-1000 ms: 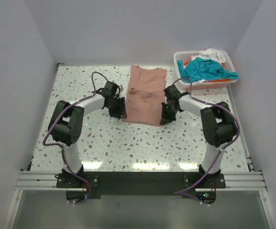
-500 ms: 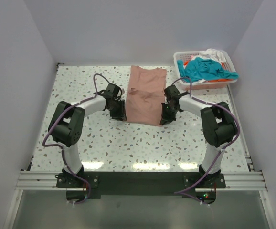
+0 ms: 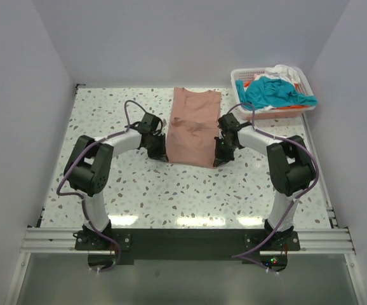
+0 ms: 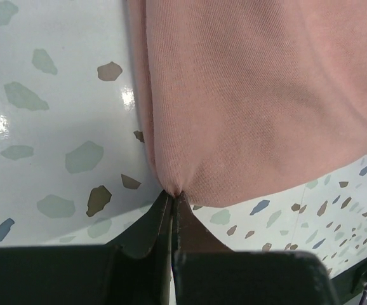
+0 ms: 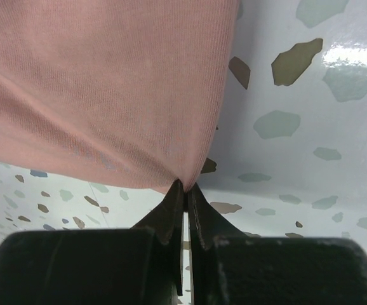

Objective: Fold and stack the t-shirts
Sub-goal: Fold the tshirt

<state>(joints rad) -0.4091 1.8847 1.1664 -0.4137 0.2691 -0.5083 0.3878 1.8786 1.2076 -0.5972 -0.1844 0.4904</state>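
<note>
A salmon-pink t-shirt lies folded lengthwise into a narrow strip in the middle of the table. My left gripper is shut on its near left corner; the pinched cloth shows in the left wrist view. My right gripper is shut on its near right corner, seen in the right wrist view. Both corners are held just above the tabletop. Teal, white and orange t-shirts lie heaped in the basket.
A white plastic lattice basket stands at the back right corner of the speckled table. White walls close in the table on the left, back and right.
My left gripper has moved slightly toward the near side and shut on the shirt's near left corner. The right arm and the shirt's far end have not moved.
</note>
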